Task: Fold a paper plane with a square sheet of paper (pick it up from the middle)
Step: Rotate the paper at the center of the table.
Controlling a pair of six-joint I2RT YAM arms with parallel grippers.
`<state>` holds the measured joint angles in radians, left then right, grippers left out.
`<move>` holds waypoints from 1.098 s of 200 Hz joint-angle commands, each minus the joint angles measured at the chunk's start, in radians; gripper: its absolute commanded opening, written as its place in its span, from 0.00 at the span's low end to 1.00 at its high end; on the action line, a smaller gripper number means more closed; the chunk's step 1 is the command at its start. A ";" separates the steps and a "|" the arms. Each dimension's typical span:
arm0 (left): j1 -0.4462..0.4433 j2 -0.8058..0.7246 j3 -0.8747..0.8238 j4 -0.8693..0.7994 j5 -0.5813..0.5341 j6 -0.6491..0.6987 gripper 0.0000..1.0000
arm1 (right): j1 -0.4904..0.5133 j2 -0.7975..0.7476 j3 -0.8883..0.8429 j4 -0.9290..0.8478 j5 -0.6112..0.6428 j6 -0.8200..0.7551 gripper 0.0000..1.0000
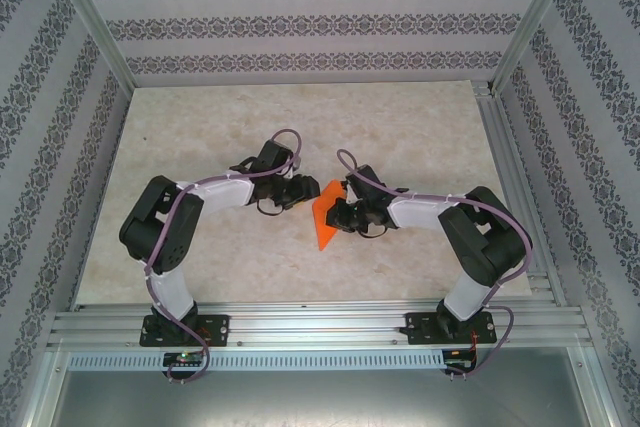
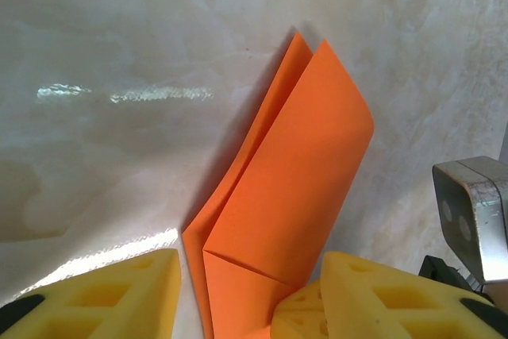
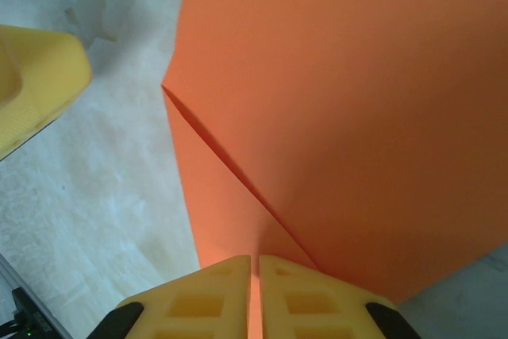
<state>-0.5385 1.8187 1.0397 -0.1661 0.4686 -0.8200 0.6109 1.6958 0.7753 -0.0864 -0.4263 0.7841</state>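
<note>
The orange sheet of paper [image 1: 323,217] is folded into a long pointed shape with layered flaps and a slanted crease. It rests on the table between the two grippers. My right gripper [image 3: 255,295] is shut on the paper's [image 3: 341,117] lower edge, pads pressed together with the sheet between them. My left gripper [image 2: 250,303] is open. Its yellow fingers [image 2: 103,291] stand either side of the paper's [image 2: 294,172] lower end, without touching it. A right-gripper fingertip [image 2: 305,315] shows against the sheet there. From above, the left gripper [image 1: 303,191] and right gripper [image 1: 338,215] meet at the paper.
The pale marbled table [image 1: 300,127] lies inside patterned walls and metal frame posts [image 1: 95,22]. The right wrist's metal camera block [image 2: 476,220] sits close to my left gripper's right finger. A left-gripper finger [image 3: 32,85] shows at the upper left of the right wrist view.
</note>
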 commanded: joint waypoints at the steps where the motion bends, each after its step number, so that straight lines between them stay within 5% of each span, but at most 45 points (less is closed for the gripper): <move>1: -0.024 0.046 0.012 0.019 0.064 0.002 0.51 | -0.012 -0.018 -0.025 0.054 -0.033 -0.010 0.12; 141: -0.034 0.014 -0.001 0.021 0.057 -0.007 0.47 | -0.050 -0.141 -0.038 -0.050 0.014 -0.046 0.21; 220: -0.023 -0.046 -0.027 0.055 0.036 -0.066 0.43 | 0.037 -0.252 0.105 -0.391 0.290 -0.133 0.31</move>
<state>-0.5610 1.8477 1.0416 -0.1455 0.5220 -0.8513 0.5991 1.4631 0.7971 -0.3271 -0.2836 0.6998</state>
